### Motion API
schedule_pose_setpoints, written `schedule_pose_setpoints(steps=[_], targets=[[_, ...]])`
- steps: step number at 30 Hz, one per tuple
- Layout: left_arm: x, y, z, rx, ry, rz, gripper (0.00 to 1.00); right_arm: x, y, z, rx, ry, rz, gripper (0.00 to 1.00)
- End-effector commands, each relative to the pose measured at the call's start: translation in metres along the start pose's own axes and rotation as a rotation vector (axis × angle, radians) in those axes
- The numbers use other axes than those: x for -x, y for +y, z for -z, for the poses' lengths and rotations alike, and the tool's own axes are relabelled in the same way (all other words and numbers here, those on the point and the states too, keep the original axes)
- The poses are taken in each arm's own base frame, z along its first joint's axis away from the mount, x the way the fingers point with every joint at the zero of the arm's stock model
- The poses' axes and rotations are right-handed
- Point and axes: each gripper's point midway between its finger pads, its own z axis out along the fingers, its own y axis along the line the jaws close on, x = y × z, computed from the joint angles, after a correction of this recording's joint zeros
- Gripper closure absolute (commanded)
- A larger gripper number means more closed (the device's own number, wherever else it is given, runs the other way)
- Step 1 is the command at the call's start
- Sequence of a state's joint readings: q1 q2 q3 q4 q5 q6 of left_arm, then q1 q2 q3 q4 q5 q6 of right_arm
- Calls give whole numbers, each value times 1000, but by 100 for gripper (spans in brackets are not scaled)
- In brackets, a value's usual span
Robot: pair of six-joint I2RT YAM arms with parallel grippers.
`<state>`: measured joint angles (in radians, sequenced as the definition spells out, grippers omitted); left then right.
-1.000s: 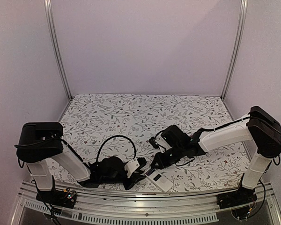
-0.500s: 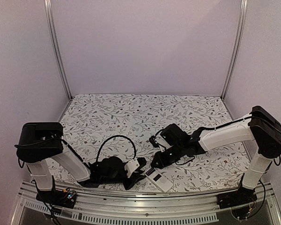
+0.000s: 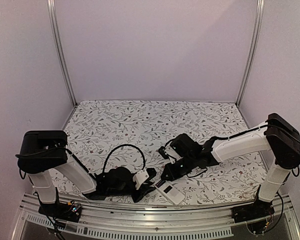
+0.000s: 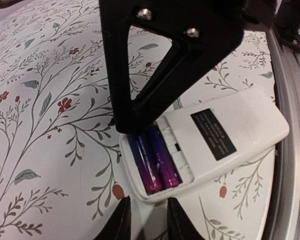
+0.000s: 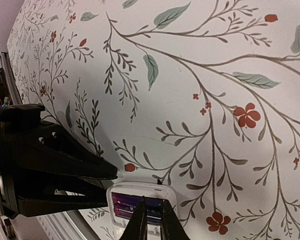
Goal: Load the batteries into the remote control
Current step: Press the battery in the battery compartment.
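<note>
- overhead, the remote (image 3: 169, 191) lies at the table's (image 3: 115, 120) near edge.
- left wrist: both batteries (image 4: 154, 162) sit in its slot (image 4: 162, 150); left gripper (image 4: 148, 210) fingers apart at its end, holding nothing.
- right wrist: right gripper (image 5: 151, 201) fingers nearly together, tips on the batteries.
- seating step, probably; next needs a straight, gentle press.
</note>
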<state>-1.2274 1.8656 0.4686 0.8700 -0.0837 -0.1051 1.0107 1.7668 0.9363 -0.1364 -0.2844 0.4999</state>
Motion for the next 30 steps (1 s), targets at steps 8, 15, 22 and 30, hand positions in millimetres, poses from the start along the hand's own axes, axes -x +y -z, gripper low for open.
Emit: schedule_pose_setpoints(steps=[8, 15, 22, 30], targets=[[-16, 5, -2, 17, 52, 0, 76, 0, 1, 2, -39, 15, 26, 90], [-18, 5, -2, 17, 55, 0, 76, 11, 1, 10, -68, -19, 32, 87], [-18, 5, -1, 16, 57, -1, 76, 7, -3, 1, -75, 2, 16, 85], [-19, 5, -2, 16, 57, -1, 76, 1, -6, -4, -70, 21, 11, 85]])
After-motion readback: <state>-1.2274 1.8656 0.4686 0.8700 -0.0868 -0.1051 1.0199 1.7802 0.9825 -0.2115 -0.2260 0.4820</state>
